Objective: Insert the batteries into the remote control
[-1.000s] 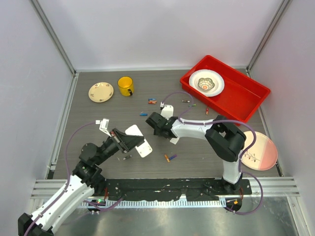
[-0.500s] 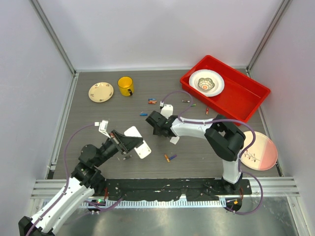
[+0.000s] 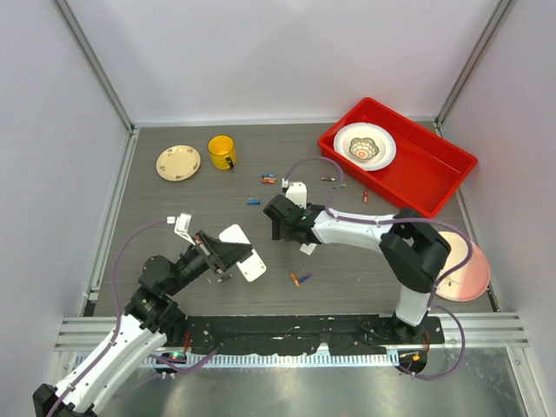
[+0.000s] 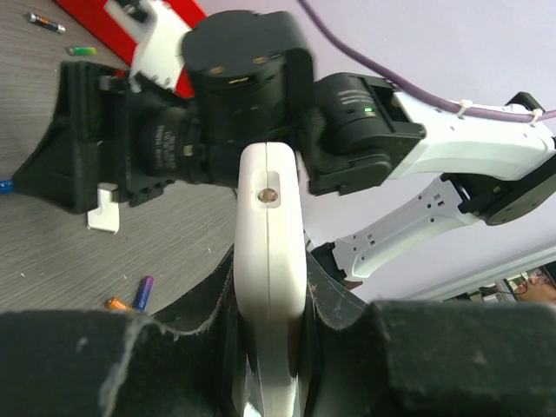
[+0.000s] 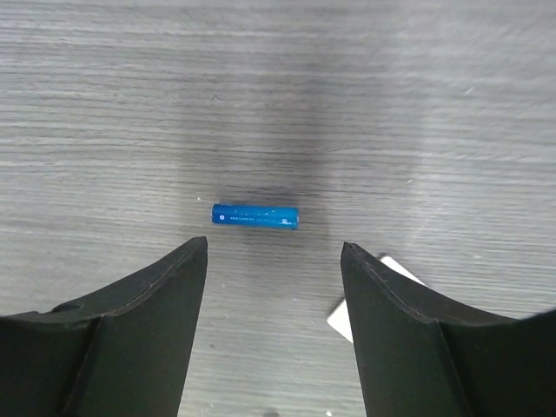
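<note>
Step in hand: a battery pick-up by the right arm, judged from its pose.
Right gripper (image 5: 274, 250): fingers are spread wide and nothing is held; it is hung low over the table (image 5: 452, 78).
Blue battery (image 5: 254, 216): lies flat on the table just ahead of the fingertips, its long axis running from one finger toward the other.
Left gripper (image 3: 224, 253): is clamped on the remote control (image 4: 269, 217), which is held clear of the table and is seen edge-on in the left wrist view.
Other batteries: an orange and purple pair (image 3: 300, 279) is seen nearer the arm bases; more are scattered toward the red tray (image 3: 452, 165).
Small white piece (image 5: 375, 291): lies beside one finger and is to be left undisturbed.
Approach advised: the wrist is best turned so the fingers close across the battery's body, not end to end; the battery is then centred in the gap before descent.
Risk: the cylinder may be rolled or flicked away by an off-centre pinch.
Compartment: not visible; its state cannot be told.
</note>
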Motion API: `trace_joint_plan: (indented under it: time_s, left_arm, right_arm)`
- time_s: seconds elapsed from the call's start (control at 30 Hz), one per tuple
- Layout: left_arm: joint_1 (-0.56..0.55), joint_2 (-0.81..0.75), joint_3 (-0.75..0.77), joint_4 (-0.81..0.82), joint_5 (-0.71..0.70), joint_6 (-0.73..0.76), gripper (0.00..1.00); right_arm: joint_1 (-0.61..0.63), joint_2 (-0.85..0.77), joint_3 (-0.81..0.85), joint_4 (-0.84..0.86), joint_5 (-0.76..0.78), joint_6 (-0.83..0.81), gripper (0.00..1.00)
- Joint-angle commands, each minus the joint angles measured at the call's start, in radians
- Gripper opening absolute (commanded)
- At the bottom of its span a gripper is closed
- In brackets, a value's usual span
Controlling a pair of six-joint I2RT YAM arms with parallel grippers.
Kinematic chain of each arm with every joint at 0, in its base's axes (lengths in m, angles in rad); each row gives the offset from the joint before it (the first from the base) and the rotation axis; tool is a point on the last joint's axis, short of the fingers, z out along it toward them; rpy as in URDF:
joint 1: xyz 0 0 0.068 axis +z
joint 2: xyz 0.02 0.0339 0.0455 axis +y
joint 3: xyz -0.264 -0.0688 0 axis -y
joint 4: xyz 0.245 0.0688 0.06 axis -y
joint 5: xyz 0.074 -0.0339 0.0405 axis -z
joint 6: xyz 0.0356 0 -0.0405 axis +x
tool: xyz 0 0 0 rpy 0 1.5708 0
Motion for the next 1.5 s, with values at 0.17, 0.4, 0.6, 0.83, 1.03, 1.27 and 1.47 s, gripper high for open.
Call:
trace_joint_plan:
  time_s: [0.17,0.4,0.6,0.83,1.03,1.27,1.47]
  left_arm:
    - [0.006,-0.027,0.033,-0.012,-0.006,0.045,0.0]
    - [0.006,-0.017,0.013,0.026,0.023,0.03,0.0]
    - [0.006,-0.016,0.014,0.022,0.028,0.027,0.0]
    - [0.006,-0.005,0.002,0.034,0.022,0.025,0.01]
    - [0.006,0.022,0.003,0.051,0.037,0.022,0.0]
    - [0.006,0.007,0.007,0.031,0.029,0.03,0.0]
    - [0.006,0.006,0.005,0.025,0.026,0.033,0.0]
  right_arm:
    - [-0.024,-0.198,-0.128,0.325,-0.132,-0.677,0.56]
    - [-0.083,-0.08,-0.001,0.198,-0.424,-0.869,0.55]
    - [-0.109,-0.052,-0.012,0.226,-0.478,-0.886,0.6]
    - [-0.107,-0.029,-0.022,0.208,-0.494,-0.901,0.52]
    - [-0.109,0.004,-0.009,0.209,-0.462,-0.895,0.44]
    - [-0.11,0.041,0.019,0.201,-0.448,-0.892,0.43]
    - [-0.11,0.063,0.031,0.194,-0.414,-0.882,0.38]
